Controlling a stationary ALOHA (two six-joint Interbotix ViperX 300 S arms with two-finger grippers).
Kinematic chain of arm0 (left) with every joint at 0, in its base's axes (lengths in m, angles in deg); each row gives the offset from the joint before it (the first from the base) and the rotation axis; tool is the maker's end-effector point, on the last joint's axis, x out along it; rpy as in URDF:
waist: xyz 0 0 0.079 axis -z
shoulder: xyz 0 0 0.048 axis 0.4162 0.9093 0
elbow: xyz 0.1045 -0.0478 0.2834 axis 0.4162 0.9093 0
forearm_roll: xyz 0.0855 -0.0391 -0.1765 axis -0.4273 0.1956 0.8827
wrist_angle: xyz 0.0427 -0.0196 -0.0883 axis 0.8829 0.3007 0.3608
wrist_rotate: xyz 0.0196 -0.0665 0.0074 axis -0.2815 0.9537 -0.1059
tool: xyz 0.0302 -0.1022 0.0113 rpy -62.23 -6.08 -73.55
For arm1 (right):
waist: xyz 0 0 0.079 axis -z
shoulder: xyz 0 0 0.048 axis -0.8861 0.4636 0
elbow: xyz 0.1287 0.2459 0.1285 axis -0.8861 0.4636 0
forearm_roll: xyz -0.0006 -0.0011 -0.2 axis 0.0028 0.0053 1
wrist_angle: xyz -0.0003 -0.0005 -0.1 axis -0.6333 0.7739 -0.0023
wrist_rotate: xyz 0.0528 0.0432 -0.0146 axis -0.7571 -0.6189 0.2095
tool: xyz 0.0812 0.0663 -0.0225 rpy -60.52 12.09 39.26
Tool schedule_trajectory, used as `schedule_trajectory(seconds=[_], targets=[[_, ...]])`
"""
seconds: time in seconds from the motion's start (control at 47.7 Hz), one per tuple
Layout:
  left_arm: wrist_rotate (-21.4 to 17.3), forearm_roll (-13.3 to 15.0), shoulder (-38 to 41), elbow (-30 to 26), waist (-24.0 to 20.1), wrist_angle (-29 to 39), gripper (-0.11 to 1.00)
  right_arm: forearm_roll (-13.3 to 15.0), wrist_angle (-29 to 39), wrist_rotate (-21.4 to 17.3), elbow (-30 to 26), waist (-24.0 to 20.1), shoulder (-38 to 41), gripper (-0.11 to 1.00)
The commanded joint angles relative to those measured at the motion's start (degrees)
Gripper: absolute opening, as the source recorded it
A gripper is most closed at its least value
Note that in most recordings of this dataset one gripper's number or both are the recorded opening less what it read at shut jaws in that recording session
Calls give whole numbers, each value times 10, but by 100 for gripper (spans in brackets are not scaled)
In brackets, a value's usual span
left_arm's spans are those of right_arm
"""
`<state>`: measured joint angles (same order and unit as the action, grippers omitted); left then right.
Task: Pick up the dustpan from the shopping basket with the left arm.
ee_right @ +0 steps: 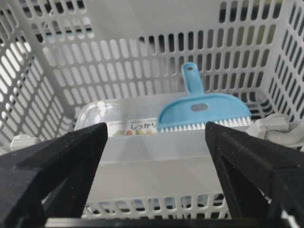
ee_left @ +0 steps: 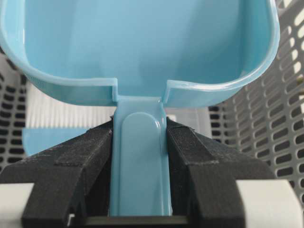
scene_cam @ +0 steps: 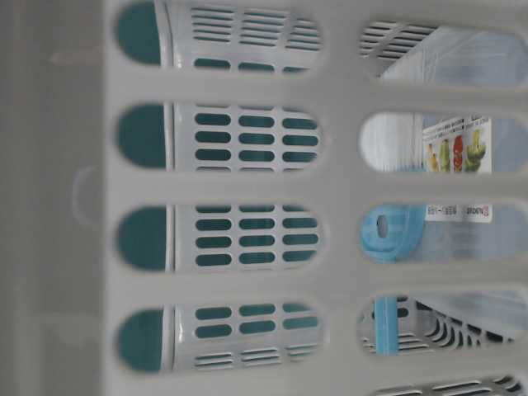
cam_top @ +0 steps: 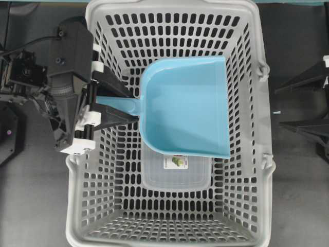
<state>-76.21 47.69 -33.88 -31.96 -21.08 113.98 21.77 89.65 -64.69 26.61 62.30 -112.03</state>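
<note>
While my left jaws (ee_left: 140, 171) are clamping on the thin handle of the dustpan (cam_top: 187, 105), one black finger (ee_left: 71, 166) is pressing each side of that handle, and in the left wrist view the light blue tray is filling the space just ahead of them. From overhead, my left arm (cam_top: 64, 77) is reaching in over the left wall of the shopping basket (cam_top: 77, 206), and the dustpan is hanging inside the basket, its wide mouth pointing toward the right wall. Nothing in these views is telling me whether the tray is clear of the things beneath it.

Under the tray's near edge, a clear box (cam_top: 177, 175) with a printed label is lying on the basket floor, partly covered by the dustpan in the overhead view. Beyond the handle, in the left wrist view, white bristles are showing below the tray.

Over on the other side, my right jaws (ee_right: 156, 142) are standing wide open and holding nothing, just outside the right wall of the basket, above the dark worktop (cam_top: 298, 195). Looking through them, I am seeing the clear box lying just past the basket rim and a small blue brush (ee_right: 204, 111) with white bristles resting on top of it, its handle pointing toward the far wall.

At table level, the basket's slotted wall is filling the view; through the slots, the box label and a blue brush head with a hole are showing.
</note>
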Motion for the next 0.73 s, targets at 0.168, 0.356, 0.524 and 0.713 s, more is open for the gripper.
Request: schedule_trajectory(seconds=[0.168,0.356,0.524,0.713], targets=[[0,-2,-7,-6,1,-6,28,-2,-11,-1,-4,0,-4,79],[0,-1,-6,-6,1,-6,28,-3,-11,-1,-3,1,-4,79],[0,-1,-5,-6,1,-7,28,-2,-11,-1,-3,0,-6,79],[0,-2,-5,-6,1,-7,28,-2,-11,-1,-2,0,-8,79]])
